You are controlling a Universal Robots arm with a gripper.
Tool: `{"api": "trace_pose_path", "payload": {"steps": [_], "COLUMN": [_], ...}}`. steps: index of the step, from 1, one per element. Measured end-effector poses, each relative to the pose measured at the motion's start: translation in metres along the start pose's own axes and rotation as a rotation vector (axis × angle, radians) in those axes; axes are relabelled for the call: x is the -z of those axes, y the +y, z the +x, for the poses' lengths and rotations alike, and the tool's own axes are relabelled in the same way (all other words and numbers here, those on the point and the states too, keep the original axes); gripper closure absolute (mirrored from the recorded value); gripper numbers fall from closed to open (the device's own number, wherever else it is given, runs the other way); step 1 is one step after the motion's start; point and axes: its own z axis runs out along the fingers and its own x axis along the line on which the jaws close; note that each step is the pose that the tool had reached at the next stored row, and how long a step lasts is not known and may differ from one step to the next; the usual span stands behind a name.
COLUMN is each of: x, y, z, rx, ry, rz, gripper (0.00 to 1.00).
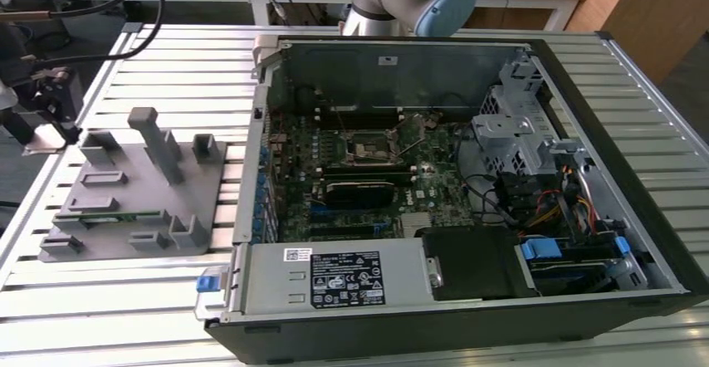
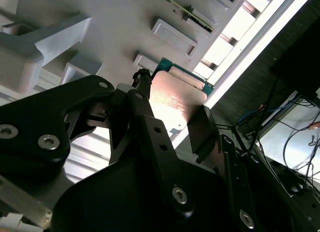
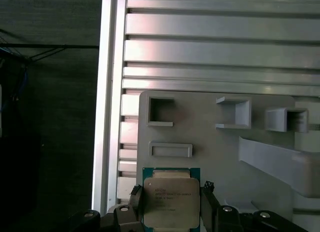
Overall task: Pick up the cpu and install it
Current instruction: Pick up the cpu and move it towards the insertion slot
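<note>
One open computer case lies on the slatted metal surface, on the exterior view's right. Inside it are a green motherboard with a square black-framed socket mid-board, a silver drive cage to the right, coloured wires beside that, and a labelled metal box along the near wall.

A grey holder plate sits just left of the case. It has open pockets and upright posts, and a memory stick lies in a near-left slot.

The claw is clamped on the cpu. Black fingers pinch two opposite edges; the silver lid faces the first wrist view, with a green rim showing. The cpu is held over the plate's corner area, just beside a shallow rectangular pocket and near the surface's edge.

In the exterior view the claw is at the left edge, partly cut off. The robot arm stands beyond the case's far wall.

The second wrist view has glare on the lid, and the finger contacts are partly hidden. The cpu does not touch the plate.
</note>
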Motion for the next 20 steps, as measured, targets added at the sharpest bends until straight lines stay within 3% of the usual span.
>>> {"api": "trace_pose_path", "payload": {"steps": [20], "x": [0.0114], "y": [0.0003], "z": [0.0003], "rx": [0.0], "ry": [-0.0001], "rz": [0.0], "gripper": [0.46]}}
